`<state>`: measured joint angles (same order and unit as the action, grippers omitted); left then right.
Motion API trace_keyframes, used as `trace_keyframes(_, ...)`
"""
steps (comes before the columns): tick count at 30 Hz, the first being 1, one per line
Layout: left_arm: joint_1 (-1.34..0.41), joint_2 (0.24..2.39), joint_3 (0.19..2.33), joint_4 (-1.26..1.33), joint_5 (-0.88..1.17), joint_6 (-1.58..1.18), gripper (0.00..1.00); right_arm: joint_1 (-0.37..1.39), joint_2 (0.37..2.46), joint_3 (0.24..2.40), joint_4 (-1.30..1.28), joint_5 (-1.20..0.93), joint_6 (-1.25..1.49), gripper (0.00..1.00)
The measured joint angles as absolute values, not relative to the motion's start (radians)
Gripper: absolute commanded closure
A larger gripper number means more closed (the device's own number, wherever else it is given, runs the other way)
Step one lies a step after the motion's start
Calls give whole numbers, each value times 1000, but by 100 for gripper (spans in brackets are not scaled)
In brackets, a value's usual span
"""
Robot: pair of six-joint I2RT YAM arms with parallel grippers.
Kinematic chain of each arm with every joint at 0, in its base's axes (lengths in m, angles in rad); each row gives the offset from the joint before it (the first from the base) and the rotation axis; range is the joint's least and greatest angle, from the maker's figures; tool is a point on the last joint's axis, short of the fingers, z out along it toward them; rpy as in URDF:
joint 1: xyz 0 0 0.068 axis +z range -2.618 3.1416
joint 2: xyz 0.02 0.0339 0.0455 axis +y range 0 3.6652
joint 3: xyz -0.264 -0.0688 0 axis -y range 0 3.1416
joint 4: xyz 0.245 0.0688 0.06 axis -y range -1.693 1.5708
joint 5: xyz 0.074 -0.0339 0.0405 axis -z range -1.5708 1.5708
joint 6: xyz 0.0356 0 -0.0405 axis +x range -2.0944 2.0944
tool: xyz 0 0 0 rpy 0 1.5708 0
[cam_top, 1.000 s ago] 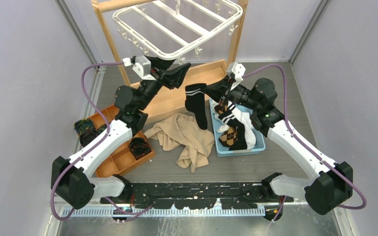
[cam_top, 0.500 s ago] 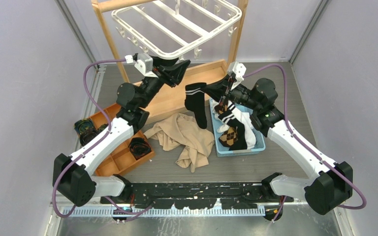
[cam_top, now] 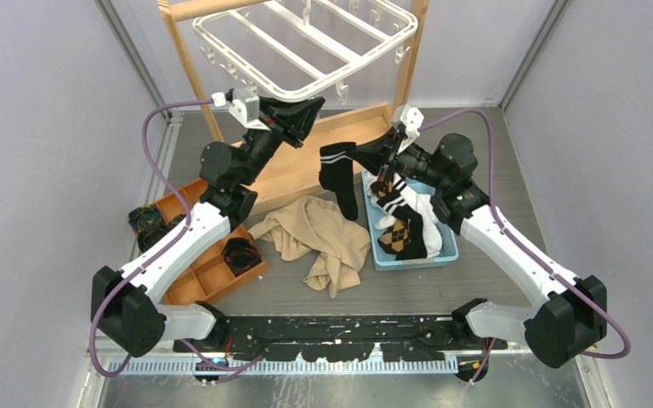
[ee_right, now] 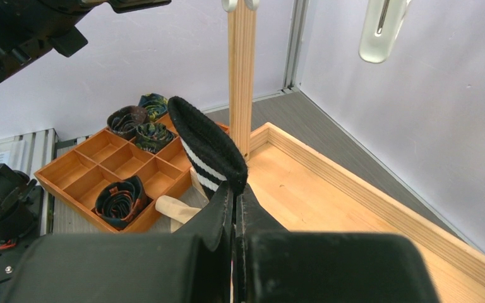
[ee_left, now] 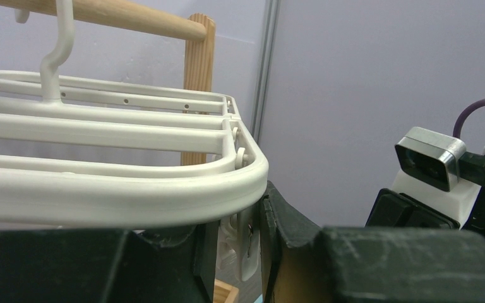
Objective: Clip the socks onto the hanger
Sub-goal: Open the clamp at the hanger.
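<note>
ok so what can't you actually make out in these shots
Left wrist: whether the left gripper pinches the clip; hanger rim and fingers cover it.
Top external: hanger's far side, cut by top edge.
Right wrist: black striped sock below the right gripper, hidden by its fingers.

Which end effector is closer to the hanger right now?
Left. The left end effector sits just under the hanger, fingers flanking a clip. The right end effector is lower and off to the right, holding a black striped sock.
</note>
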<state>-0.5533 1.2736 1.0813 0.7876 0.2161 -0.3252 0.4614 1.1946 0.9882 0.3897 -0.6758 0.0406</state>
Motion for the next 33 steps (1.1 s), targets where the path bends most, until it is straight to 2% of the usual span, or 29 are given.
trace_keyframes(23,-553,1246,1105,668,92,-523,100,509,1331,1235,249,-640,288,99)
trace_keyframes(28,-553,1240,1111,662,87,-554,93,509,1331,1235,240,-640,292,99)
trace_keyframes(33,-553,1240,1111,661,88,-576,77,509,1331,1234,234,-640,292,99)
